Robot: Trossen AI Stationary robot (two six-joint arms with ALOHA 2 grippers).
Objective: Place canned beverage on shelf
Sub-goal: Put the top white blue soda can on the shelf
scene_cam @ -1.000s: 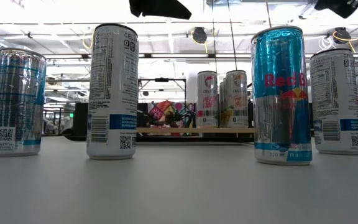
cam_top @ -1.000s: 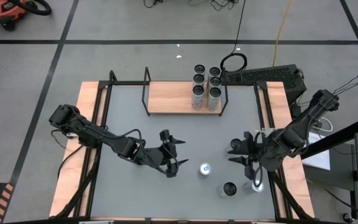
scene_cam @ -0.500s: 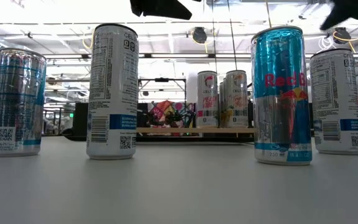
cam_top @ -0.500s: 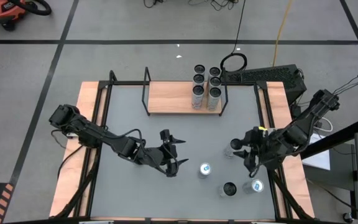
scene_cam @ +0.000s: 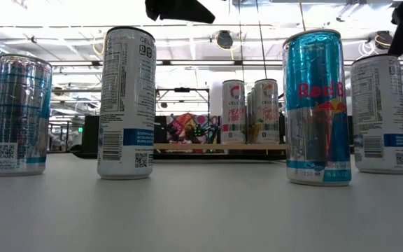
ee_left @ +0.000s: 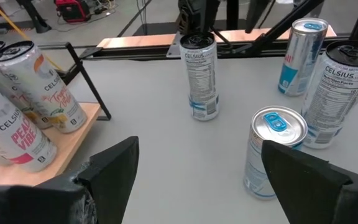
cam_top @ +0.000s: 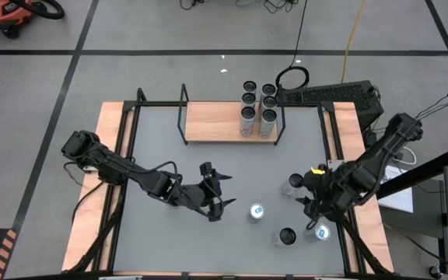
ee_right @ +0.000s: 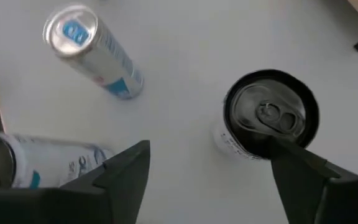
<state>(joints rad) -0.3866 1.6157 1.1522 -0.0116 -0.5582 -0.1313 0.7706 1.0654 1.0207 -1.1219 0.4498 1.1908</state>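
Four cans upright on the grey table, six already on the shelf [cam_top: 216,123] at the far edge. Right gripper [cam_top: 311,204] hovering over the right-hand cluster, fingers spread, pinching nothing; black-topped Celsius can [ee_right: 267,116] almost straight below, long axis vertical. Left gripper [cam_top: 218,192] also spread and empty, nearer the blue-tabbed can [cam_top: 257,211]. Probably a move back to the right next.
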